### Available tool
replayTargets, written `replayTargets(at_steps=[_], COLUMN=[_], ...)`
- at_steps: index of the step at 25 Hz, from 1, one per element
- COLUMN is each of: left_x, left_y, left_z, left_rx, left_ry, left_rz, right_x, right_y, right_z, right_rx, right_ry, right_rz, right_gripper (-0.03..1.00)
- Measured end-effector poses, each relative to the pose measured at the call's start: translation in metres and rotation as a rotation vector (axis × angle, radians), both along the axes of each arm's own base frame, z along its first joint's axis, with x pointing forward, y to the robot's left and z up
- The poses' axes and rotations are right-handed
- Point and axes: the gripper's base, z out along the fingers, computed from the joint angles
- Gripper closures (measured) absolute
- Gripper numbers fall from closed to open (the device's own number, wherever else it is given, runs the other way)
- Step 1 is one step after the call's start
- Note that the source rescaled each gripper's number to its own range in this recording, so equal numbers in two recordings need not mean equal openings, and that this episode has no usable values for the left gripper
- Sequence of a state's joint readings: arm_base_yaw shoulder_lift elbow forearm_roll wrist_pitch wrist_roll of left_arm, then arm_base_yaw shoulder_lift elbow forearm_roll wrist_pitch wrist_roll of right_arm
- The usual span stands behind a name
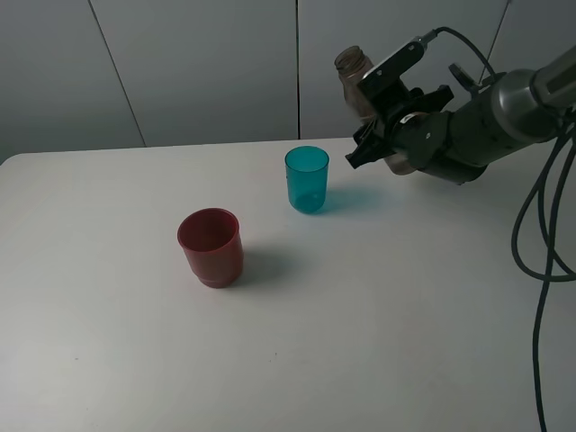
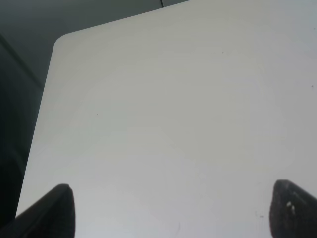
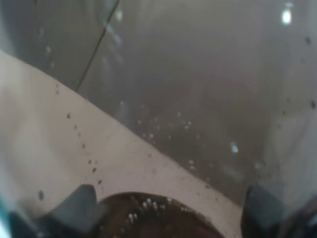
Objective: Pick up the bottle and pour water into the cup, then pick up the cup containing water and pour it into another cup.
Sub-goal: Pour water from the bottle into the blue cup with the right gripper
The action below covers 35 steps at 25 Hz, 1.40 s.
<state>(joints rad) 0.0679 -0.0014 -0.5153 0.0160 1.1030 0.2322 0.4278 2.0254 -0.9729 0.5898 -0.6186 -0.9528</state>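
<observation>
My right gripper point(image 1: 389, 126) is shut on the smoky grey-brown bottle point(image 1: 353, 67) and holds it in the air to the right of the cup and higher than its rim. The bottle's open neck and upper body show above the fingers, leaning a little toward the cup. The teal cup point(image 1: 307, 179) stands upright on the table, apart from the bottle. The dark red cup point(image 1: 211, 246) stands nearer the front, to the left. In the right wrist view the wet bottle wall point(image 3: 198, 109) fills the picture between the fingers point(image 3: 74, 203). The left gripper point(image 2: 173, 213) is open over bare table.
The white table point(image 1: 405, 342) carries only the two cups. Black cables point(image 1: 540, 252) hang down at the right edge. A grey wall stands behind the table. The table's rounded corner point(image 2: 59, 42) shows in the left wrist view.
</observation>
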Motion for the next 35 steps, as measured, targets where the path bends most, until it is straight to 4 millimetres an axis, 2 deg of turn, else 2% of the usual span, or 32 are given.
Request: replayTargets(at_steps=[9,22,35], left_x=[0.0,0.0,0.0], left_y=[0.0,0.0,0.0], left_z=[0.0,0.0,0.0], left_rx=[0.0,0.0,0.0], left_ry=[0.0,0.0,0.0], left_rz=[0.0,0.0,0.0], right_x=[0.0018,0.002,0.0021], right_y=[-0.0009,-0.0002,0.0001], right_z=[0.0011,-0.0049,-0.0046], right_rx=[-0.359,-0.705,-0.852], right_ry=[-0.056,-0.068,-0.081], right_rz=[0.134,0.286,0.35], right_gripper=[0.95,0.95,0.95])
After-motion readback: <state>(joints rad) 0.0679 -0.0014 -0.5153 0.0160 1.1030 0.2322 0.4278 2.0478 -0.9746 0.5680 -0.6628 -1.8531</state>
